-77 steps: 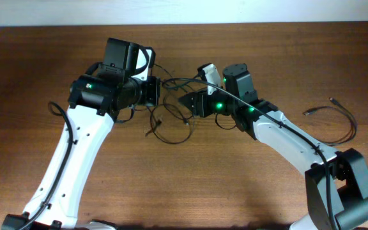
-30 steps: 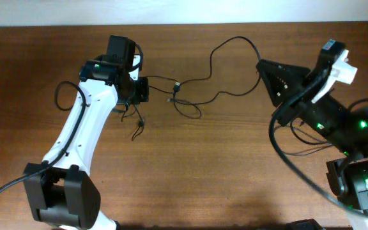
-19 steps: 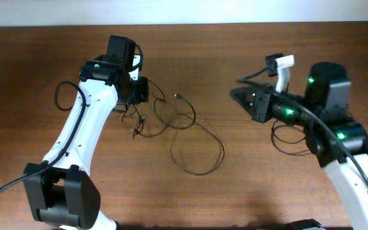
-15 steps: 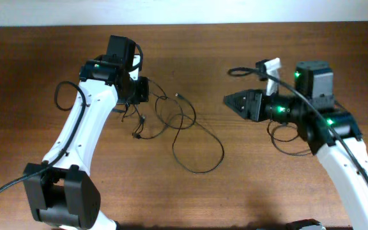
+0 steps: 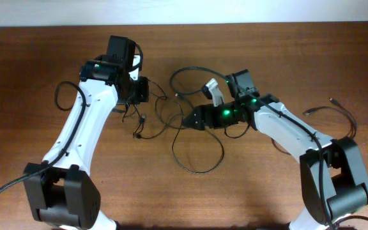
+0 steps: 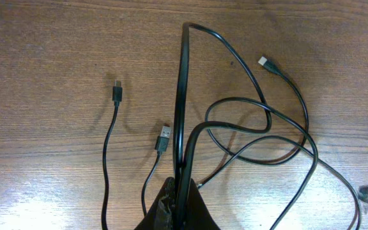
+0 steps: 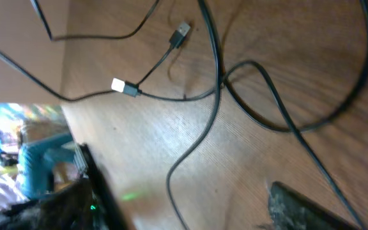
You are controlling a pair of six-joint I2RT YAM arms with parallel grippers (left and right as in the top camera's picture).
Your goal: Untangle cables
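Partly done: one cable (image 5: 351, 121) lies apart at three o'clock on the counter (image 5: 267, 198); the tangled cables (image 6: 181, 96) loop at centre, pinched by the left gripper (image 6: 176, 203); the right gripper (image 5: 185, 122) gapes wide, empty.

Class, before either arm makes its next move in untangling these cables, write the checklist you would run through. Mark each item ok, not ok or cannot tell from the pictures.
1. Left hand anchors the bundle: ok. It is shut on the cables.
2. Right hand is ready to grasp: ok. Its fingers are apart and it holds nothing.
3. Loops are free of crossings: not ok. Several strands overlap between the two hands.
4. A free end can be traced: ok. A silver-tipped plug lies loose near the left hand.
5. Which strand lies on top at each crossing: cannot tell.
6. One lone cable is set apart: ok. It lies on the right, clear of the tangle.
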